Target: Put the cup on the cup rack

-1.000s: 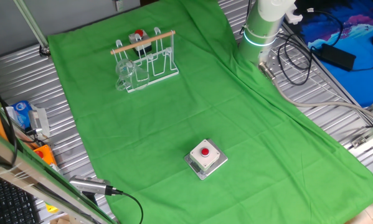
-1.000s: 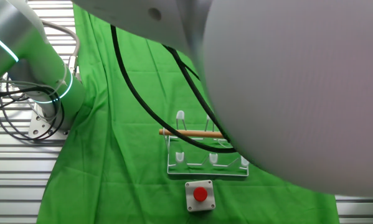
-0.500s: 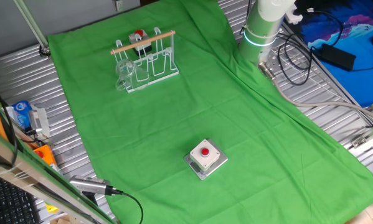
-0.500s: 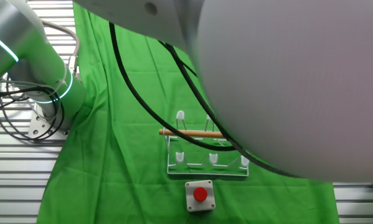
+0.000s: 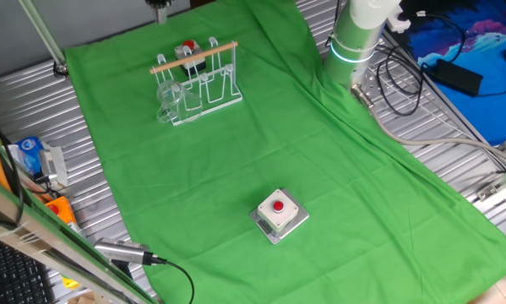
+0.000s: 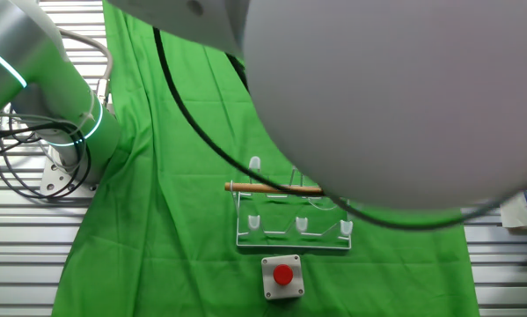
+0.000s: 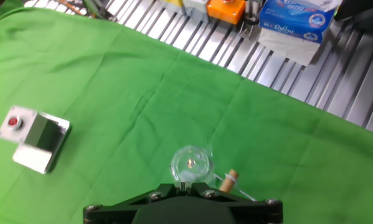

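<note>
Clear glossy cup [image 7: 191,164], matt green cloth [image 5: 236,160].

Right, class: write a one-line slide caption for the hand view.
Looking down past the pincer mount: clear cup at the rack's wooden bar, red-button box on the green cloth.

One fixed view: high and far, looking down across the green cloth [image 5: 261,143], arm base [image 5: 354,42] at the far right.
The other fixed view: opposite side, lower and nearer; a blurred arm part [image 6: 395,97] fills about a third of it.
Hand view: high up, facing down at a slant, fairly far off.
Shared: cup rack [image 5: 198,80] [image 6: 291,216] and red-button box [image 5: 279,214] [image 6: 282,276] [image 7: 33,140].
</note>
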You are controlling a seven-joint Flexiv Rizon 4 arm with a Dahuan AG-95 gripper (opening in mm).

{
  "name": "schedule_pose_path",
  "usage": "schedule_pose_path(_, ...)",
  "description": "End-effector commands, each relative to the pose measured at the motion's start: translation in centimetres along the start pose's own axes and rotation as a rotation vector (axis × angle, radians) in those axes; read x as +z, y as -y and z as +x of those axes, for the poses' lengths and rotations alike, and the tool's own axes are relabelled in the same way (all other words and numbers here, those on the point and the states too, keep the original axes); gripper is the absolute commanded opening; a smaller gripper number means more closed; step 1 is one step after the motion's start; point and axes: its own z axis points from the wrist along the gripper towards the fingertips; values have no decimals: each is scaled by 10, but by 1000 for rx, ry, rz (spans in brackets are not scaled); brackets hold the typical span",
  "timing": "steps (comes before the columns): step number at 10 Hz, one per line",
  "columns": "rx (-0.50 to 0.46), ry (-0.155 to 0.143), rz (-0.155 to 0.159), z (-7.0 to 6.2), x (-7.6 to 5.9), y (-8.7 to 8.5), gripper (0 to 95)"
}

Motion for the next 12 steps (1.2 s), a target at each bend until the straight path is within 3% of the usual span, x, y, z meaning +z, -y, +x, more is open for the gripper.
schedule_pose_path(1, 1, 1, 1, -4, 13, -1, 0)
schedule_pose_path(4, -7, -2, 3, -5, 35, -3, 0)
schedule_pose_path(9, -42, -20, 8, -5, 40, -3, 0)
schedule_pose_path(10, -40, -35, 13, -4, 40, -3, 0)
schedule_pose_path(11, -28, -70, -14, -4, 40, -3, 0)
schedule_pose_path(12, -26, -83, -21, -4, 40, -3, 0)
